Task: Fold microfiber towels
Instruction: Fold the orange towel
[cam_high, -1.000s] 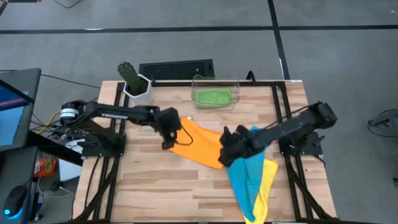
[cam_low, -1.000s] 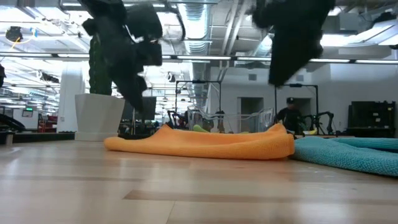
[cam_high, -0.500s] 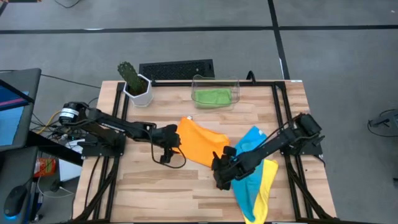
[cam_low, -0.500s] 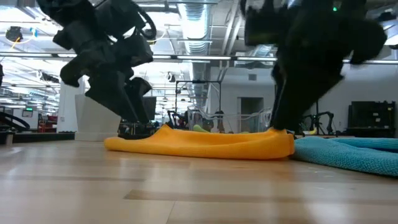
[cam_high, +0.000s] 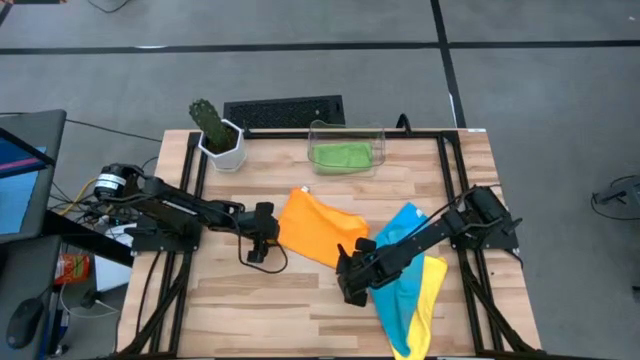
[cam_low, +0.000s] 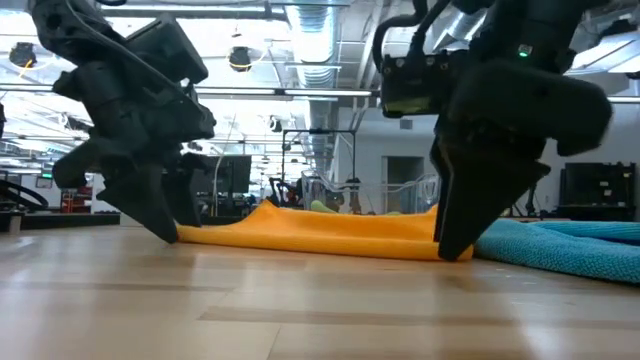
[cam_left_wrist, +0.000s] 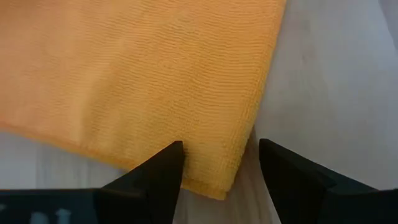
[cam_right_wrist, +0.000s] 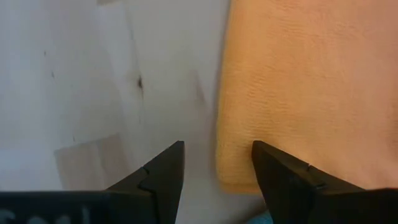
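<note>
Spread flat mid-table: orange towel (cam_high: 318, 229), slightly rumpled, one long edge humped in the low view (cam_low: 320, 232). Blue towel (cam_high: 400, 270) lying over yellow towel (cam_high: 428, 300) toward the table's right front, touching the orange one's right side. Green towel (cam_high: 340, 156) folded inside clear bin (cam_high: 347, 130) at the back edge, w/ potted cactus (cam_high: 215, 130) to its left. Left gripper (cam_high: 262, 235) down at table level by the orange towel's left corner, fingers (cam_left_wrist: 155, 177) parted moderately, straddling that corner (cloth between the tips, not yet pinched). Right gripper (cam_high: 350, 280) low at the orange towel's right front corner, fingers (cam_right_wrist: 283, 174) likewise parted, corner edge of cloth (cam_right_wrist: 298, 93) sitting between the tips, nothing gripped. Wooden table (cam_high: 300, 300) bare in front of both.
</note>
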